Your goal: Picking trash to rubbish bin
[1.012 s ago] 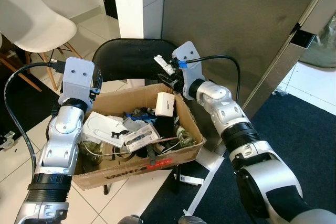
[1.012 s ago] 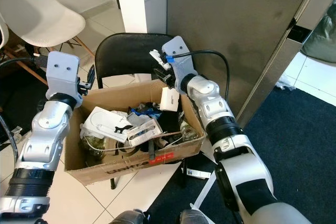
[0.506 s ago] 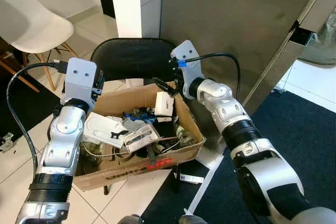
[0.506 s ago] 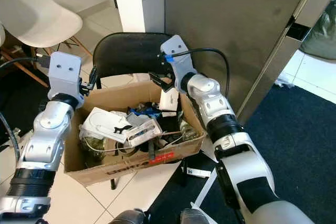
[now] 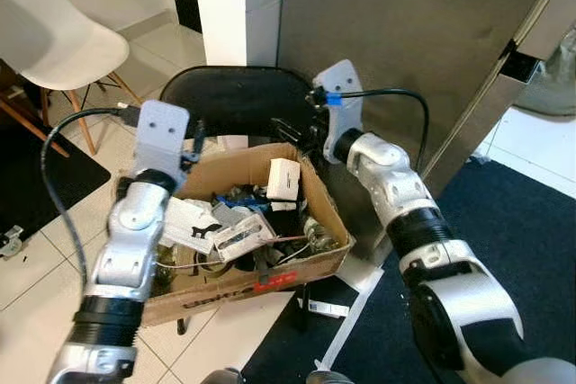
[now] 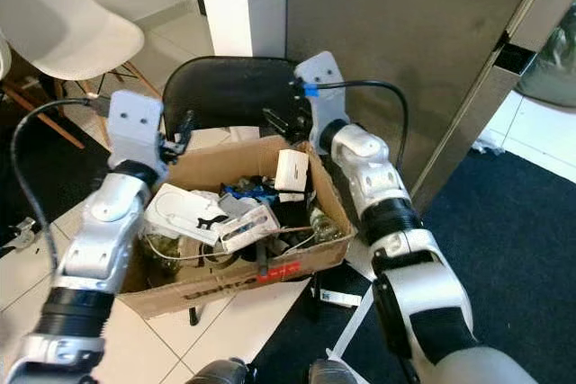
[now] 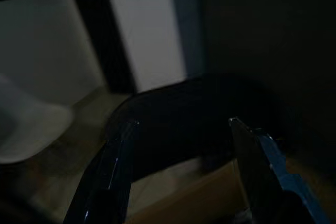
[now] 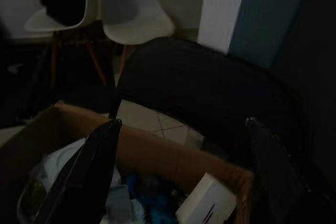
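A cardboard box [image 5: 225, 290] stuffed with trash stands on a black chair in front of me. Among the trash are a small white carton [image 5: 283, 178], a flat white pack [image 5: 184, 219] and a glass jar [image 5: 317, 233]. My right gripper [image 5: 292, 132] hovers over the box's far right corner, open and empty; the right wrist view shows its fingers [image 8: 94, 166] spread above the box rim. My left gripper [image 5: 193, 135] hangs over the far left rim, also open with nothing in it, its fingers [image 7: 113, 166] wide apart.
A black chair [image 5: 234, 101] stands under the box, its backrest behind it, and a white chair [image 5: 54, 42] at the far left. A dark panel wall [image 5: 405, 33] rises behind my right arm. Paper scraps [image 5: 324, 308] lie on the floor by the dark carpet [image 5: 531, 222].
The white scrap my right gripper held a second ago is gone from its fingers, which now stand open. My left arm has swung inward toward the box.
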You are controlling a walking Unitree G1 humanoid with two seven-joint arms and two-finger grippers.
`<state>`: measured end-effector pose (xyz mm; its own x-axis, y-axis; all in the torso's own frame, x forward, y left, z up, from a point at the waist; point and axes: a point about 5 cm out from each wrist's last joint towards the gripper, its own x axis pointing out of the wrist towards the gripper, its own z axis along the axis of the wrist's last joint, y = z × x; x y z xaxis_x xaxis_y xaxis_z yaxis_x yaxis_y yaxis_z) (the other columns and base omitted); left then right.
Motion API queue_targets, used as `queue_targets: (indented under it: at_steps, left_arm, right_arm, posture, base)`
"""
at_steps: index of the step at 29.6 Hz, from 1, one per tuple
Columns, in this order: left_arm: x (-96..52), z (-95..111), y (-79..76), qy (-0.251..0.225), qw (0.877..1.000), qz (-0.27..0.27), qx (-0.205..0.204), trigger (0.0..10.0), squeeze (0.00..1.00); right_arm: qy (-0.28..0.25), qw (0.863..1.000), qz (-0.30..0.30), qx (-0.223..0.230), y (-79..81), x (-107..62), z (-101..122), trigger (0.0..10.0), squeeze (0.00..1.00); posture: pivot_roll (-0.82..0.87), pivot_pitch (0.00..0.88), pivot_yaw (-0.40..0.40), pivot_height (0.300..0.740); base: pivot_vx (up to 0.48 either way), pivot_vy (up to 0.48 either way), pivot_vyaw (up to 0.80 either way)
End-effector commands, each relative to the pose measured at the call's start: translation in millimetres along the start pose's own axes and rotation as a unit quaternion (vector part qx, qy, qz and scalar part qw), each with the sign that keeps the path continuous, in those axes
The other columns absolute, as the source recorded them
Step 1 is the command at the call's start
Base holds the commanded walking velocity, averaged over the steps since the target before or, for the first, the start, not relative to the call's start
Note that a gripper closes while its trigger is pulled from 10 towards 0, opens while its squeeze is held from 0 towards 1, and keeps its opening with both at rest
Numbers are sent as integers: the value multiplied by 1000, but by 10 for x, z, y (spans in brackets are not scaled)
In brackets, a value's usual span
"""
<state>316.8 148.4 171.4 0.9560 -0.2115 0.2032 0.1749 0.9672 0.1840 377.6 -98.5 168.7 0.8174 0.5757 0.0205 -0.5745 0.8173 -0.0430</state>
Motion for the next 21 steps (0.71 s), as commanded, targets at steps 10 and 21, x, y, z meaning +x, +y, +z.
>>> queue_targets:
  at_steps: [10, 21]
  left_arm:
    - [-12, -213, -75, 26, 995, -13, -93, 10000, 0]
    - [12, -254, -81, 29, 994, -18, -100, 10000, 0]
  right_arm:
    - [-71, 996, -15, 51, -85, -123, 26, 10000, 0]
    - [-66, 996, -14, 51, -93, -135, -13, 10000, 0]
  posture:
    - [-33, 0, -68, 740]
    - [-36, 0, -67, 740]
  base:
    - [0, 0, 0]
    - [-242, 0, 0]
